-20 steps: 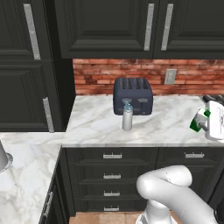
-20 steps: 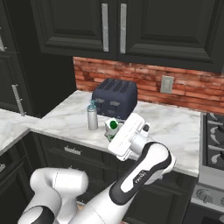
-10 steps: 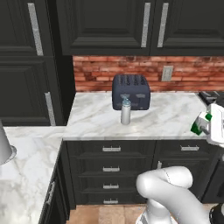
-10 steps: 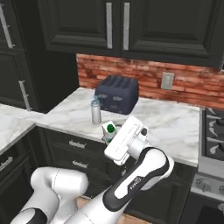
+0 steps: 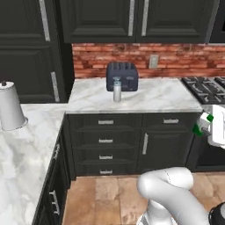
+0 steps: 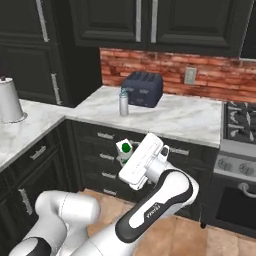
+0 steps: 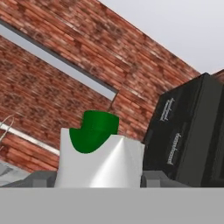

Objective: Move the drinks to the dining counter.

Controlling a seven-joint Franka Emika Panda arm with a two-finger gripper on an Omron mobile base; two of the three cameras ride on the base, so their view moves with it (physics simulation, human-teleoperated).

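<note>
Green-and-white carton (image 7: 99, 153), clamped between the two fingertips of the claw (image 7: 98, 177) in the hand view, white body rising straight up out of the grip, green cap at the top. Finger pads (image 7: 41, 178) pressed to either side of the carton, no gap showing. Behind the carton in that view, red brick with a pale strip running across it, and to the right of the claw a block of dark cabinet fronts (image 7: 188, 131).

In the right base view, same carton (image 6: 124, 151) poking out past the end of the white hand, held in the air in front of the dark drawers (image 6: 105, 155), below the level of the marble worktop (image 6: 165, 112) and clear of it. In the left base view, carton (image 5: 202, 124) at the far right edge, just beside the white hand, again lower than the worktop edge.

Up and well beyond the claw, on the worktop: grey metal bottle (image 6: 123, 102) with light-blue cap, upright, just in front of the dark blue-grey toaster (image 6: 143, 89), apart from it by a sliver or touching, hard to tell. Same pair in the left base view, bottle (image 5: 117, 89) in front of toaster (image 5: 122, 76). Brick backsplash (image 6: 165, 70) behind both, with a wall socket (image 6: 189, 75).

Far off to the claw's left, grey paper-towel roll (image 6: 9, 100) upright on the side worktop. To the claw's right, stove (image 6: 239, 125) with dark grates.
</note>
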